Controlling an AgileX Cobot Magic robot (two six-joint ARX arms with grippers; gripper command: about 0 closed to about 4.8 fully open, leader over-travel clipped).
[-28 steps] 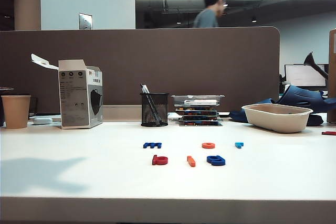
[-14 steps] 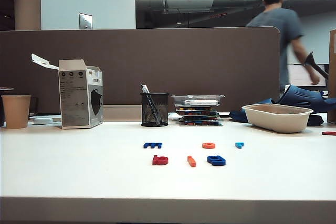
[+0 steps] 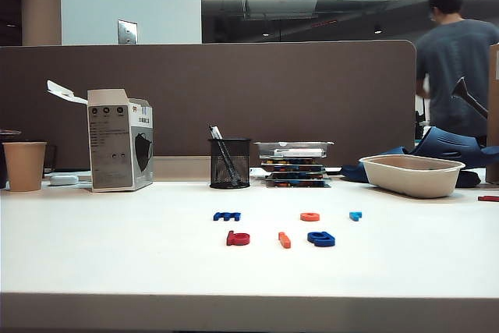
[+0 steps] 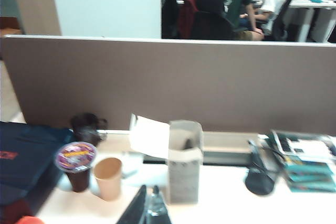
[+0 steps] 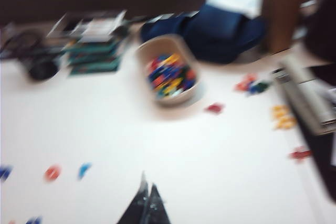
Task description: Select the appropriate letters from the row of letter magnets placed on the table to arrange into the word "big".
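On the off-white table (image 3: 117, 263), the front row holds a red "b" (image 3: 238, 238), a thin orange-red bar (image 3: 284, 239) and a dark blue "g" (image 3: 320, 239). Behind them lie a dark blue "m" (image 3: 226, 215), an orange ring (image 3: 309, 216) and a light blue piece (image 3: 355, 214). Neither arm shows in the exterior view. My left gripper (image 4: 149, 195) is shut and empty, high over the table's left end near a paper cup (image 4: 108, 177). My right gripper (image 5: 148, 190) is shut and empty above bare table, with the blurred orange ring (image 5: 52, 172) and light blue piece (image 5: 84, 170) off to one side.
Along the back stand a paper cup (image 3: 23, 165), a grey box (image 3: 119, 139), a mesh pen holder (image 3: 229, 163), a stack of trays (image 3: 295, 163) and a beige bowl (image 3: 412, 175). The bowl (image 5: 157, 51) holds several coloured letters. Loose pieces (image 5: 215, 108) lie at the right end.
The letters have not moved. A shadow that lay on the left of the table has gone. A person behind the partition has walked to the right.
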